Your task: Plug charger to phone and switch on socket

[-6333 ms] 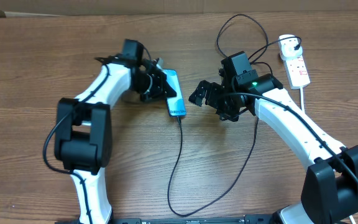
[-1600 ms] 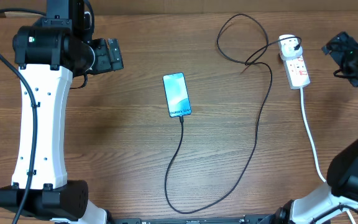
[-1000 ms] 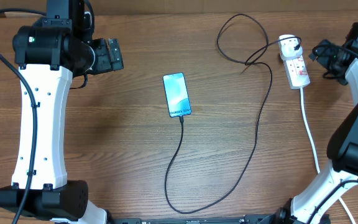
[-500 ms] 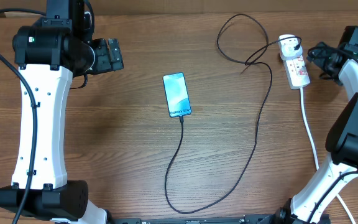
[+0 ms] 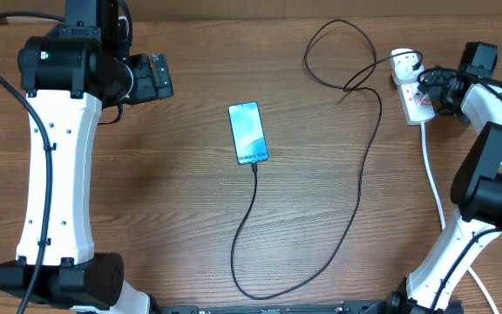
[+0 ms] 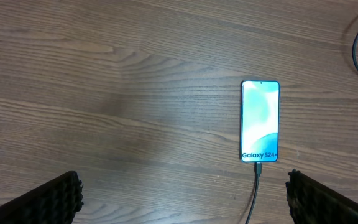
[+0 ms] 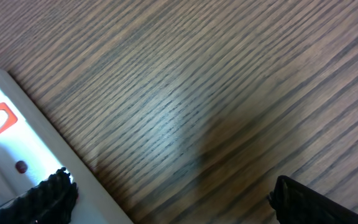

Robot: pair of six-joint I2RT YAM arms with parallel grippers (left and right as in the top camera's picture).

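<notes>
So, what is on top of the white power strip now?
The charger plug sits in the far end of the power strip. The open right end effector is over its right edge; whatever lies beneath it is covered.

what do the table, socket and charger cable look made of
Table: wood or wood-look laminate, matte, clear grain lines.
Socket: white plastic, smooth, slightly glossy moulded body.
Charger cable: likely rubbery plastic sheath, matte black; it bends in loose loops.

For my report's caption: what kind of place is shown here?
Probably a robotics test bench: left arm and right arm at a wooden table, with a phone and socket laid out.
</notes>
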